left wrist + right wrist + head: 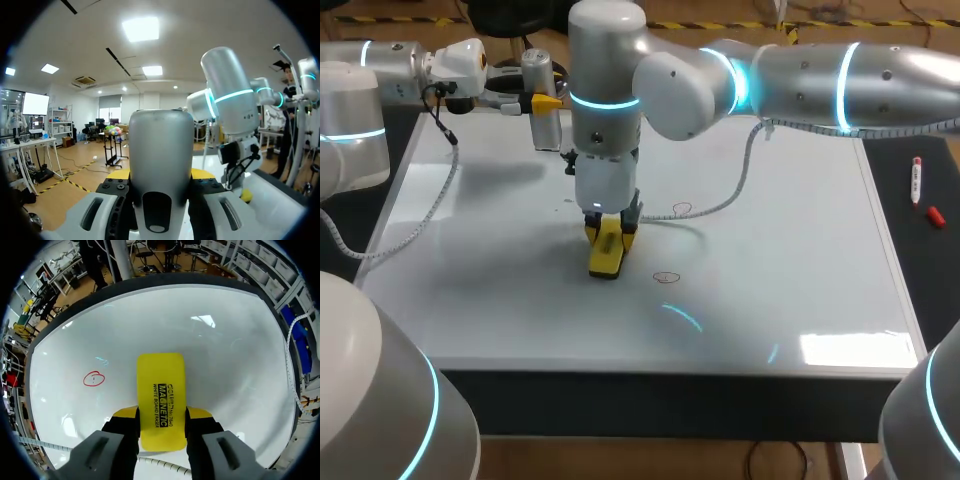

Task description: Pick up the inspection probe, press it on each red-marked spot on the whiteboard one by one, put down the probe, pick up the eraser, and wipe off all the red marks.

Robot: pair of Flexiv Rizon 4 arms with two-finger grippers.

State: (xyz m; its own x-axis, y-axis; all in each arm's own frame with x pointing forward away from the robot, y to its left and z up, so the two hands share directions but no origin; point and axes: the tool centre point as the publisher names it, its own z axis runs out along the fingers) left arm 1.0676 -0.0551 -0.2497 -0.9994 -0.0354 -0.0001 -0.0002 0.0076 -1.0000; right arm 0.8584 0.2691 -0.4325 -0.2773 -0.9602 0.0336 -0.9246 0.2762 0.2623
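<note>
The right gripper (161,415) pinches the yellow eraser (161,390) on the whiteboard (230,360), long axis straight ahead; the nearest red mark (94,379) lies beside the eraser, off that axis (left gripper (548,101), clamping the inspection probe (161,145), is farther).

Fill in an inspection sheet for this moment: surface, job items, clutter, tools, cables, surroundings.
Surface: whiteboard lies flat with some glare. The far red mark and the near red mark are not wiped.
Job's things: yellow eraser appears to sit on the board, between the two marks and the board's left side. Grey probe is held above the board's far left corner.
Clutter: marker pen and red cap on the dark table right of the board.
Tools: right tool shut on the eraser; left tool shut on the probe.
Cables: right arm's cable droops onto the board by the far mark. Left arm's cable hangs over the left edge.
Surroundings: lab with shelves, desks, chairs and a person standing nearby.
</note>
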